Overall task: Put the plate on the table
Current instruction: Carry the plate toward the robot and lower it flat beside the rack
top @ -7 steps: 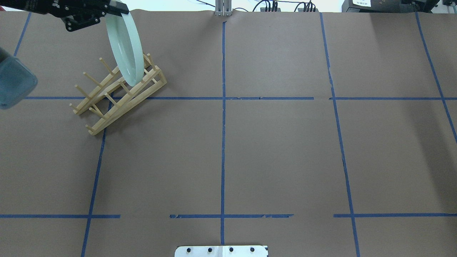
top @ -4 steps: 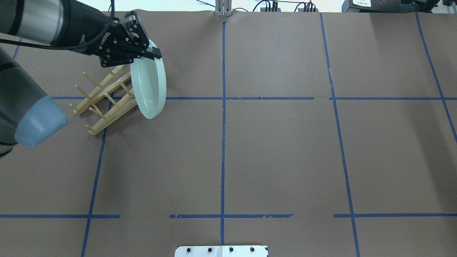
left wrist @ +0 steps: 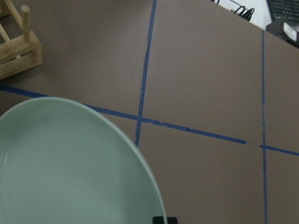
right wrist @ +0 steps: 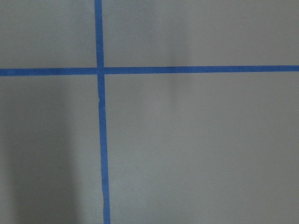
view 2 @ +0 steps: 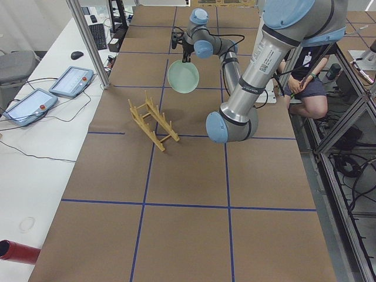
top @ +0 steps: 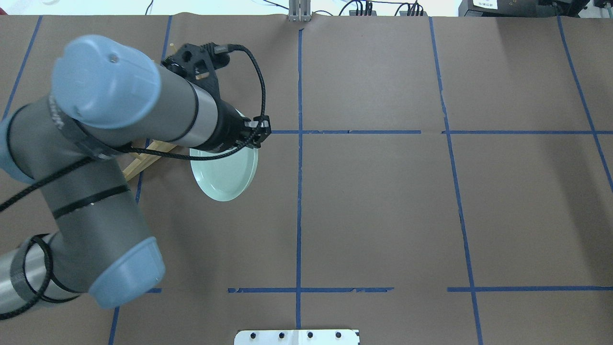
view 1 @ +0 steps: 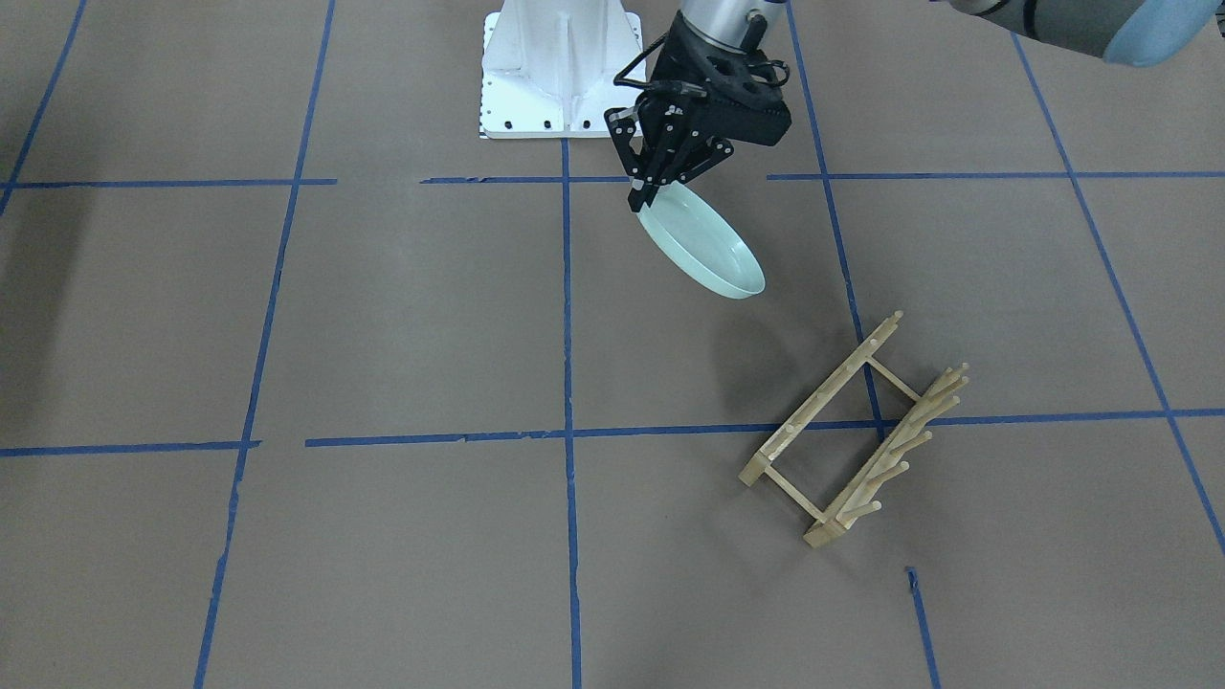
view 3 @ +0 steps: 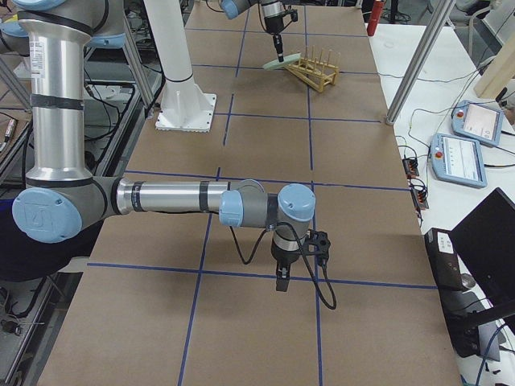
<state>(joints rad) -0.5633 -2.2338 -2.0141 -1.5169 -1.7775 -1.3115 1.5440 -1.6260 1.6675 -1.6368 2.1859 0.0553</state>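
Mint-green round plate hangs tilted over the matte brown table, rim pinched in the left jaws.

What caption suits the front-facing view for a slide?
The left claw holds the mint plate tilted above the table, apart from the wooden rack.

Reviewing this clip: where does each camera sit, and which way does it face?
Front-facing: across the table, faces the robot's base; left gripper grips the plate, tilted.
Overhead: behind robot, looking down; left arm hides most of the rack.
Exterior left: table's end; left arm near.
Exterior right: other end; right arm near, right gripper far from plate.
Left wrist: down over plate; both fingertips show.
Right wrist: down at table tape lines; no body shows.
Front-facing and overhead share plate, rack.
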